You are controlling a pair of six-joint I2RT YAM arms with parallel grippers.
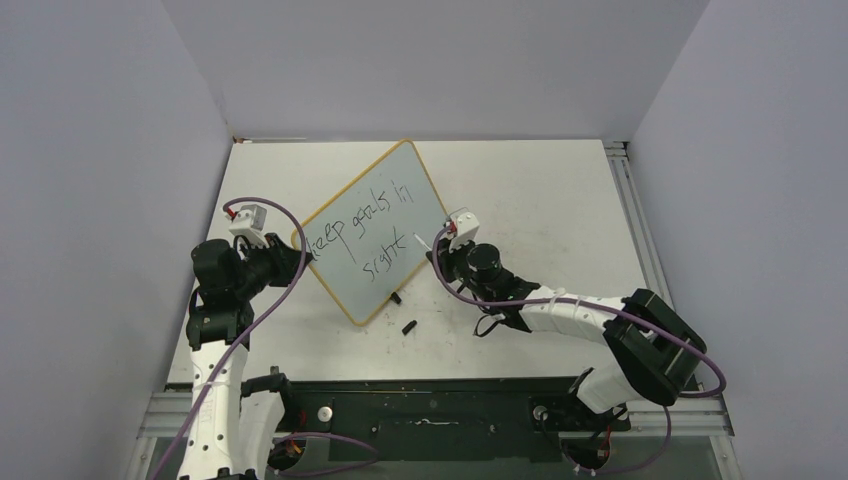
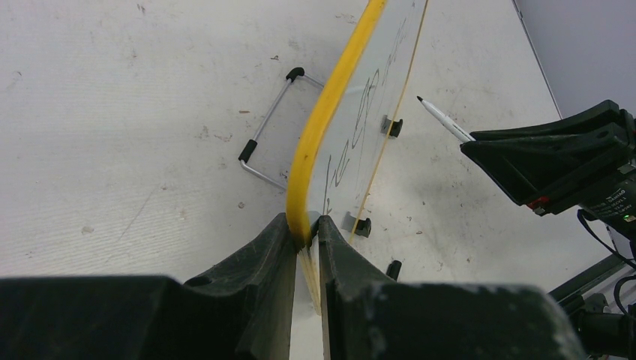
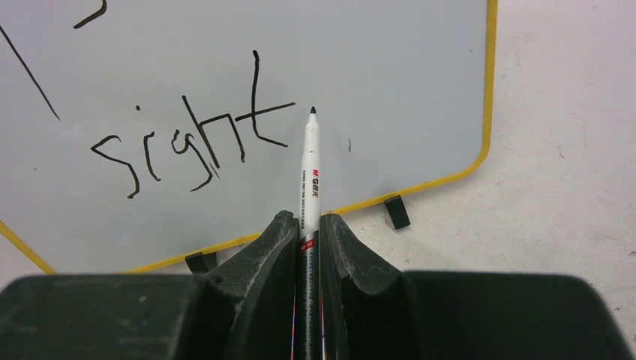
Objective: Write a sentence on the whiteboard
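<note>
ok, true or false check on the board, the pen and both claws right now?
1. The left claw is clamped on the whiteboard at its yellow rim. True.
2. The right claw is empty. False: it is shut on a marker.
3. The sentence has a lower line reading "sight". True.
4. The marker's tip points at the "s" of that word. False: it sits just right of the final "t".
</note>
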